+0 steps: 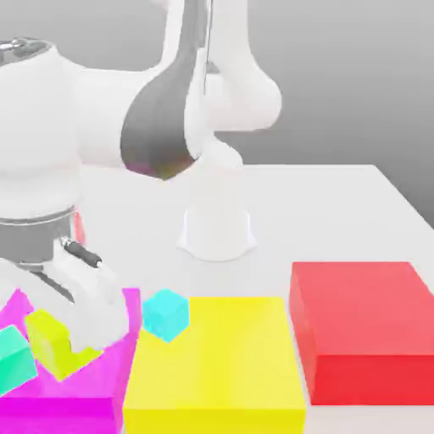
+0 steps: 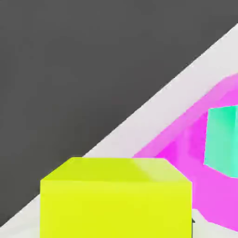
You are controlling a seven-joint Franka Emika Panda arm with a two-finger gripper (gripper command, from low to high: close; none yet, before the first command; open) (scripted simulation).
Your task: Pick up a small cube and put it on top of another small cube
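The small cube [image 1: 49, 342] is lime yellow-green and glossy. It sits tilted over the magenta flat block [image 1: 102, 386] at the exterior view's lower left, and my gripper [image 1: 66, 346] is shut on it below the white hand. The hand view has the same small cube [image 2: 116, 197] very close to the camera, with the magenta block [image 2: 195, 153] behind it. A teal-green small cube [image 1: 13, 360] lies on the magenta block just to the exterior view's left of the held one, and it is also in the hand view [image 2: 223, 139]. Apart from these, a cyan small cube [image 1: 165, 314] rests at the big yellow block's corner.
A big yellow flat block [image 1: 216, 369] lies in the front middle. A big red flat block [image 1: 364, 326] is on the exterior view's right. The arm's white base [image 1: 216, 229] stands on the white table [image 1: 339, 212] behind them.
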